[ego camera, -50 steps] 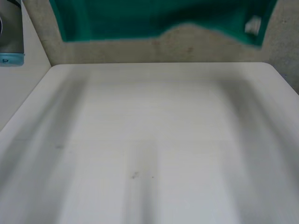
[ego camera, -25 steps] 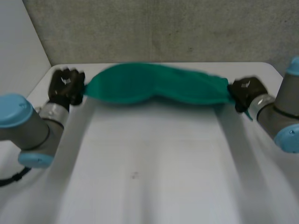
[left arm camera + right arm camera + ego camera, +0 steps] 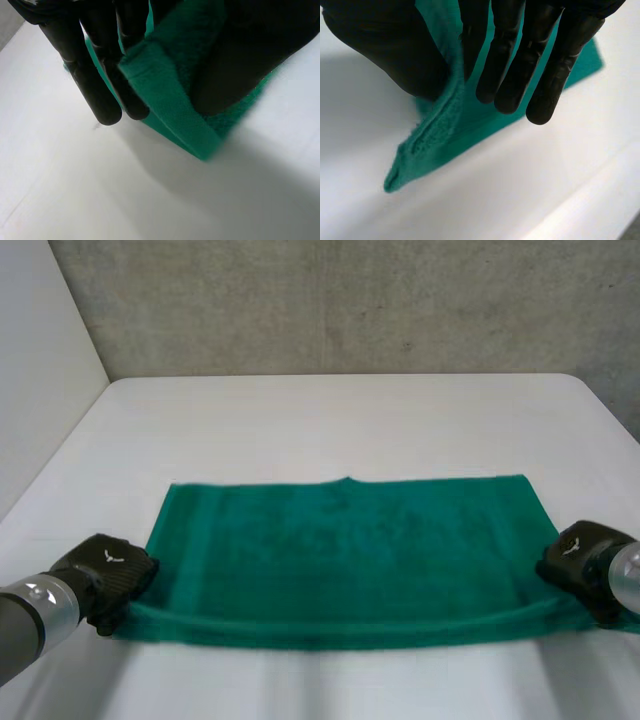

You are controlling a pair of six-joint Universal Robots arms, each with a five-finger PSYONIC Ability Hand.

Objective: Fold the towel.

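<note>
A green towel [image 3: 345, 555] lies spread flat across the middle of the white table [image 3: 340, 420], its near edge slightly raised. My left hand [image 3: 108, 575] pinches the towel's near left corner [image 3: 170, 105] between thumb and fingers. My right hand [image 3: 585, 560] pinches the near right corner [image 3: 435, 135] the same way. Both corners are lifted a little off the table.
A grey concrete wall [image 3: 340, 300] stands behind the table's far edge. A pale wall [image 3: 40, 380] runs along the left side. Bare table surface lies beyond the towel and in front of it.
The towel was held up high, then swung down and toward me. It now lies spread on the table, and both hands have dropped to its near corners.
</note>
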